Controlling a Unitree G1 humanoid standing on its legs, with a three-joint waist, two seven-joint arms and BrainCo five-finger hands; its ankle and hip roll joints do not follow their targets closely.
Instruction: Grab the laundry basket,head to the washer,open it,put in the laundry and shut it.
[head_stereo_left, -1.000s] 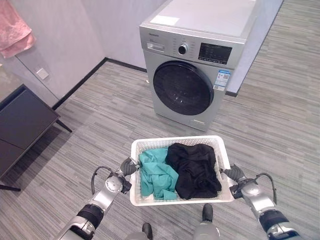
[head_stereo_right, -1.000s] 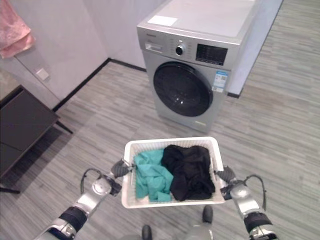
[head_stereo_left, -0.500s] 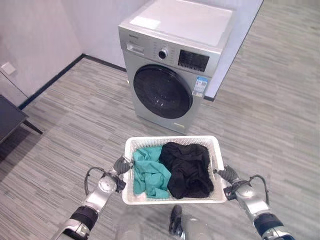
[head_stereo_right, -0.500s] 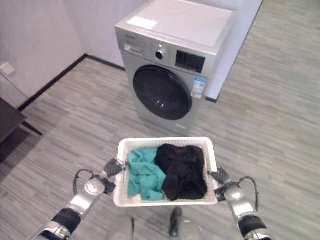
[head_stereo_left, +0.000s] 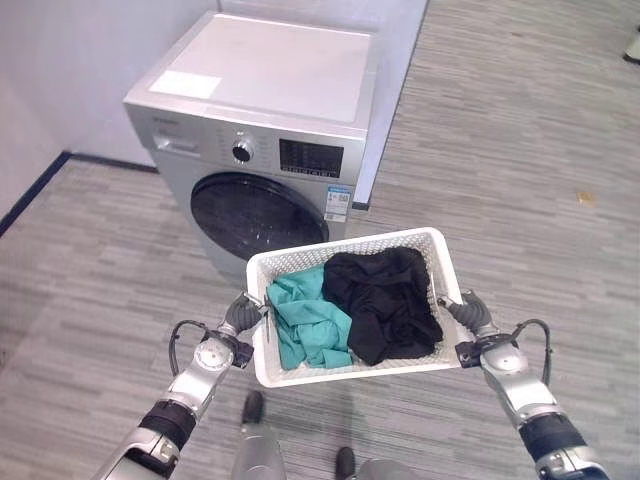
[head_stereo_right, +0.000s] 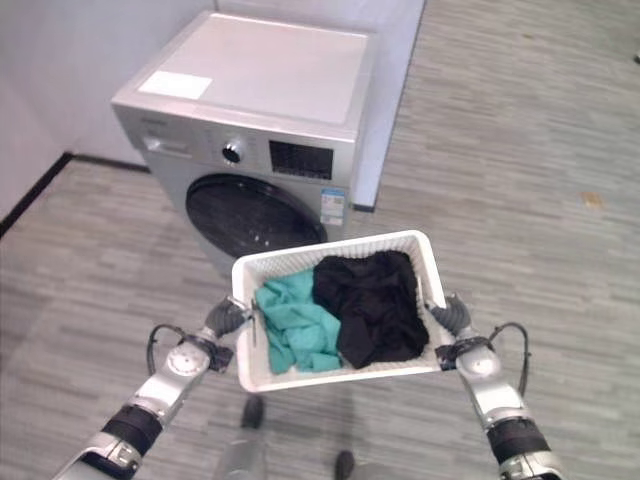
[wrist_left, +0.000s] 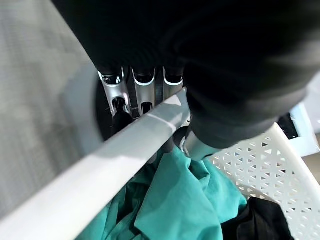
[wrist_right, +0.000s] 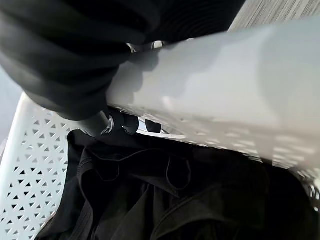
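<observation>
Low in the frame, the left hand (head_stereo_left: 240, 316) comes in from the lower left and the right hand (head_stereo_left: 468, 312) from the lower right, each at one short end of the white laundry basket (head_stereo_left: 340, 372), which hangs above the floor between them, tilted so its right end sits higher in the frame than its left. Left wrist view: the left hand's fingers (wrist_left: 144, 85) are curled over the basket's rim (wrist_left: 125, 145) with the thumb on the inside, so the hand is clamped on the rim. Right wrist view: the right hand's dark-tipped fingers (wrist_right: 131, 122) hook under the rim (wrist_right: 210, 95) into the basket, grasping it likewise. Inside the perforated basket lie a teal garment (head_stereo_left: 305, 322) in the left half and a black garment (head_stereo_left: 385, 300) in the right half, the two touching at the middle; the black one is heaped against the right wall. Under and around the basket is grey striped plank floor (head_stereo_left: 560, 180). Just beyond the basket's far rim, centre left of the frame, stands the silver front-loading washer (head_stereo_left: 265, 80); its round dark door (head_stereo_left: 255, 215) is closed and faces the basket. Above the door run a control dial (head_stereo_left: 240, 152) and a dark display panel (head_stereo_left: 310, 158), with a small blue-and-white sticker (head_stereo_left: 338, 203) at the door's upper right. A pale label (head_stereo_left: 185, 84) lies on the washer's flat top. A light wall (head_stereo_left: 60, 60) fills the upper left behind the machine
</observation>
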